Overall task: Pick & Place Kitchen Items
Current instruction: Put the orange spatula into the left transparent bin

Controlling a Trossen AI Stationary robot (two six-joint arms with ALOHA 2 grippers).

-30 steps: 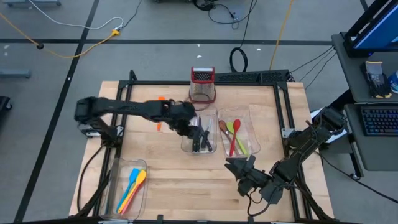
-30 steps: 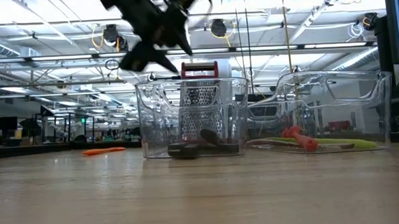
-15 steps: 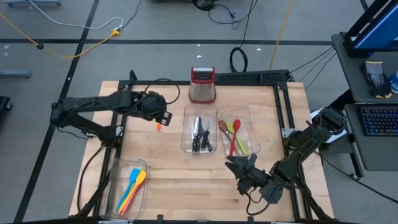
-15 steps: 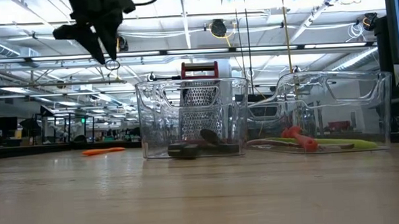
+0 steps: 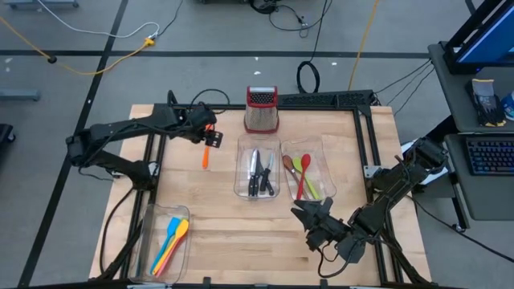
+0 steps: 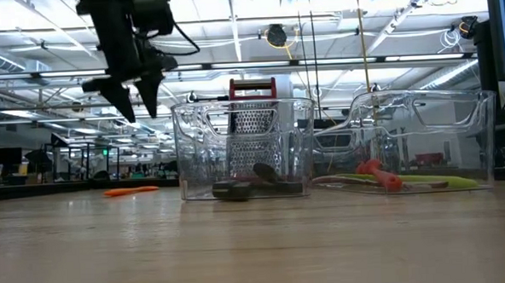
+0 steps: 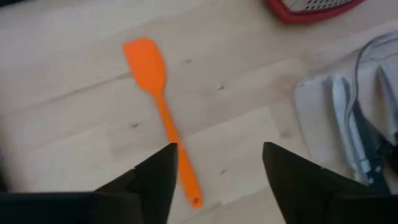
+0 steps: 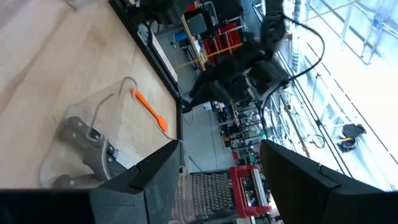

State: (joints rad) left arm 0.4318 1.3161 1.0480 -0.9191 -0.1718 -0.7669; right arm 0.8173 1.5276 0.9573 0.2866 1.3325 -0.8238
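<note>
1. The high view lays out the whole counter (image 5: 241, 233): the left gripper (image 5: 212, 136) hangs in the upper left of the frame, just above an orange spatula (image 5: 206, 156) that lies loose on the wood, with nothing between its spread jaws.
2. The left wrist view gives that orange spatula whole, blade at the upper left of the frame, handle running down toward the lower centre, between the two dark fingers (image 7: 155, 180).
3. The low view shows the left gripper well above the counter at the upper left; the spatula is only a thin orange streak at the left.
4. From above, a clear tray (image 5: 257, 170) at centre holds black-handled knives (image 5: 256, 172); a second tray (image 5: 308, 170) just to its right holds green and red utensils (image 5: 303, 178); a third tray (image 5: 165, 238) at lower left holds yellow, blue and orange ones.
5. The grater (image 5: 261, 110) stands at upper centre; in the low view the knife tray half hides it.
6. The right gripper (image 5: 309, 218) waits at lower right, jaws spread and empty.
</note>
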